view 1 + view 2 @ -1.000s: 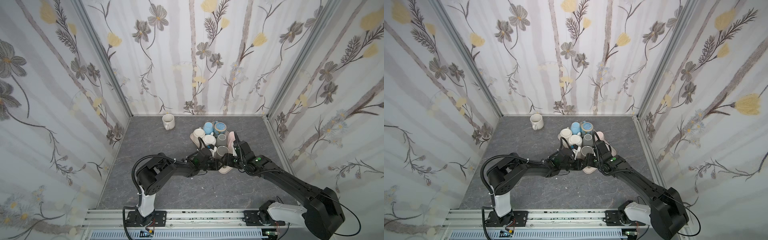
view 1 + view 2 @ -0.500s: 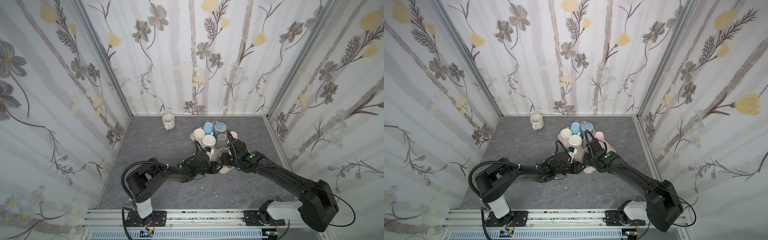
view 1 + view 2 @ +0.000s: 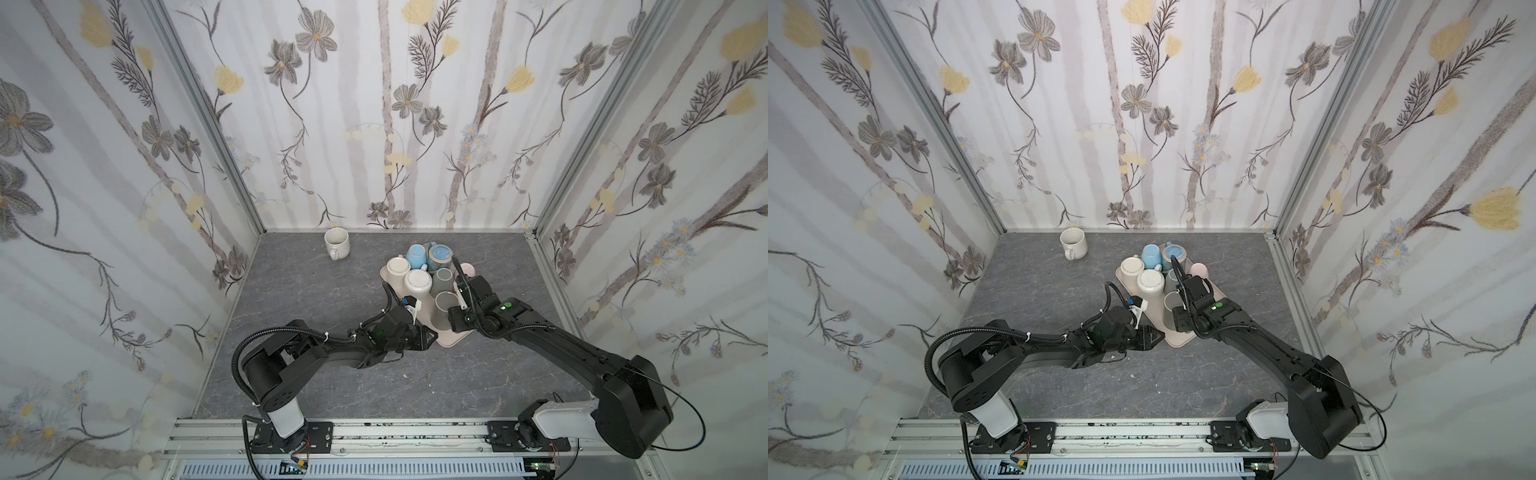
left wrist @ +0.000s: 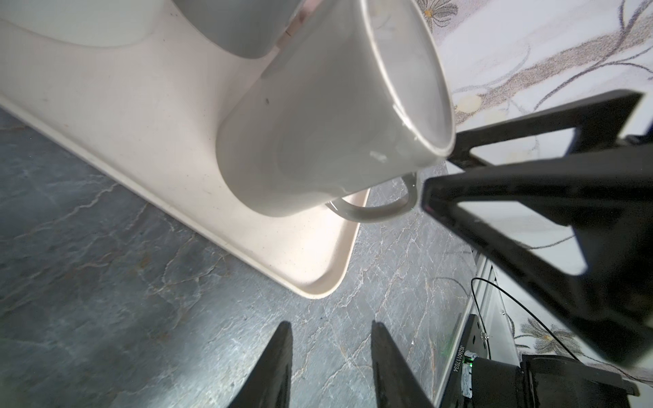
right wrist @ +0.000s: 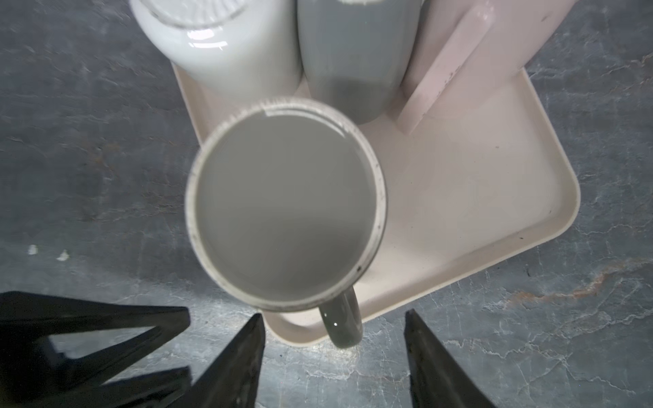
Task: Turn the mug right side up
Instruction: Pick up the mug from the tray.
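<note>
The mug is grey glazed ceramic. It stands upside down at the near end of the tray. Its flat round bottom faces up, with a rough unglazed ring around it, and its curved handle reaches over the tray edge.

The tray is cream, smooth and rectangular, with rounded corners and a low rim. It lies on the counter, which is dark grey with pale veins like marble.

In both top views seven mugs stand on the tray: two grey, two white, two blue and one pink, partly hidden. All that can be judged are bottom-up. An eighth, white mug stands alone near the back wall with its mouth up.

There are two black hands with pointed, triangular fingers. The right hand is wide and holds nothing; the mug's handle lies just in front of the gap between its tips. The left hand is narrow and also holds nothing, low over the counter just beside the tray's near corner.
</note>
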`<state>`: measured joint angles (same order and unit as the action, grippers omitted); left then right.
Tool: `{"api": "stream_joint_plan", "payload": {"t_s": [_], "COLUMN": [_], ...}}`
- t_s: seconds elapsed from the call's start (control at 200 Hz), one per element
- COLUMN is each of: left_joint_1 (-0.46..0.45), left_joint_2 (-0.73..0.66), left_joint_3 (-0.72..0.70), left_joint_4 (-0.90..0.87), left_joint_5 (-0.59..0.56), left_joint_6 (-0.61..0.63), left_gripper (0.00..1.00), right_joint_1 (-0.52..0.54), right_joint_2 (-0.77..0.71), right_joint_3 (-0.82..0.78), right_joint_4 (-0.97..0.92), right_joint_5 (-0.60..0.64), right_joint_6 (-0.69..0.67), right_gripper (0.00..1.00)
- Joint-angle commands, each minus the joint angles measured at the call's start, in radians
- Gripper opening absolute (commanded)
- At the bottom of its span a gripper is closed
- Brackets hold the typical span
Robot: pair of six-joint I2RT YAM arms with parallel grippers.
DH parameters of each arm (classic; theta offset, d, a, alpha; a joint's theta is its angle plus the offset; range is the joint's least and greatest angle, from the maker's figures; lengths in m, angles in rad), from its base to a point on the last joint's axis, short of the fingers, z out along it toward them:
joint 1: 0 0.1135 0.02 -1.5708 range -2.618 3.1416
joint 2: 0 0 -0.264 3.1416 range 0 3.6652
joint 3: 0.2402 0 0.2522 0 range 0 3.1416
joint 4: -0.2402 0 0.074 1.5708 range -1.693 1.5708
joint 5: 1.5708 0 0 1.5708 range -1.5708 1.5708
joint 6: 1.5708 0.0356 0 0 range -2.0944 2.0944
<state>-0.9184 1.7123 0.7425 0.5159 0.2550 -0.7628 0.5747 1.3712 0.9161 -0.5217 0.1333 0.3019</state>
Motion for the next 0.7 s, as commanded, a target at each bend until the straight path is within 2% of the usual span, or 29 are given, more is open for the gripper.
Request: {"api": "stream_joint_plan", "payload": {"t_s": [0.0,0.13,0.425,0.55,0.695], "left_joint_1": [0.006,0.007,0.029,0.046,0.09], "left_joint_2": [0.014,0.015,0.006,-0.012,-0.068], "left_joint_3": [0.016,0.017,0.014,0.012,0.003], "left_joint_4": [-0.001,-0.003,-0.016,-0.02,-0.05], "left_joint_5": [-0.004,-0.006,-0.002,0.0,-0.007], "left_joint_6": [0.013,0.012,0.014,0.014,0.027], "left_gripper": [0.36,0.36,0.36,0.37,0.38], "right_joint_1": [0.001,0.0,0.002,0.002,0.008], "right_joint_2": [0.05,0.092,0.082,0.061,0.017], "right_joint_3": [0.016,0.028,0.041,0.034,0.019], "right_joint_4": [-0.011,0.004,0.035,0.043,0.063], "right_joint_5": [0.002,0.008,0.032,0.039,0.045], "right_joint_6": [-0.036,-0.05,-0.068,-0.073,-0.071], "right_gripper": [0.6,0.51,0.13,0.0,0.0]}}
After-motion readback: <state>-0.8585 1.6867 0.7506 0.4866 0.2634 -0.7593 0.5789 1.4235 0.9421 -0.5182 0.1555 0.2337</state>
